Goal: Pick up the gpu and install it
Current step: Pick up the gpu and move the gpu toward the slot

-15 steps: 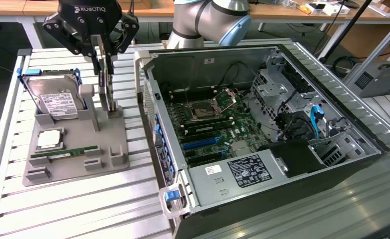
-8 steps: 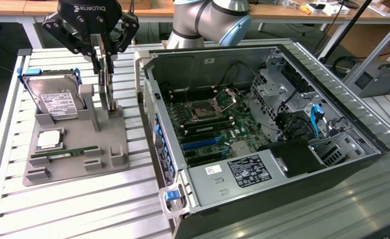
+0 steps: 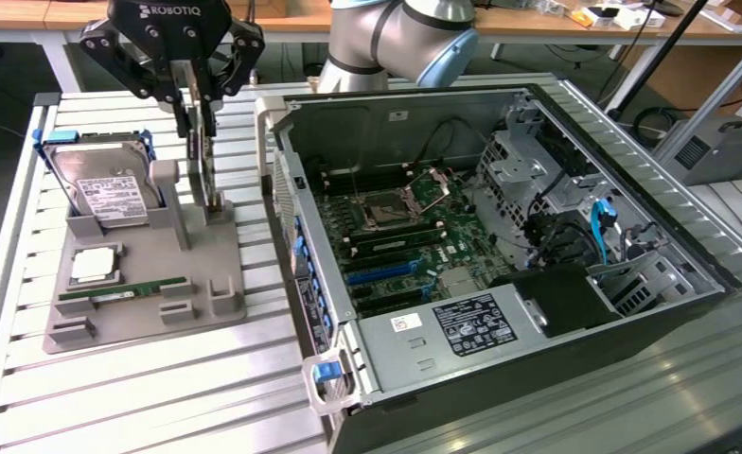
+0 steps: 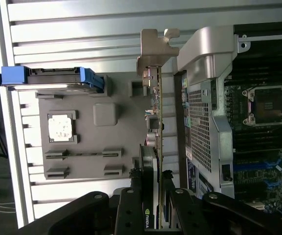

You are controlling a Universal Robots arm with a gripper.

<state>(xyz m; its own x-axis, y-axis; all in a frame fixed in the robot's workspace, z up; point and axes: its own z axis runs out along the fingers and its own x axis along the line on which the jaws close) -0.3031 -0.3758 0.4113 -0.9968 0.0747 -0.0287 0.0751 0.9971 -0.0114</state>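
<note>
Slatted worktop [image 3: 144,397], open case [image 3: 289,161] beside a grey tray [image 3: 207,255].
Close by the case wall the gpu [image 3: 200,142] stands on edge over the tray, thin, silvery bracket at one end, jaws clenched on it.

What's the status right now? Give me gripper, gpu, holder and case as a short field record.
gripper: shut on the gpu, near its upper end
gpu: upright, edge-on, over the gray holder; lower edge clear of its slot or not: cannot tell
gray holder: carries hard drive, memory stick, processor chip
computer case: open, at the exterior view's right of the holder; gpu not installed
</note>
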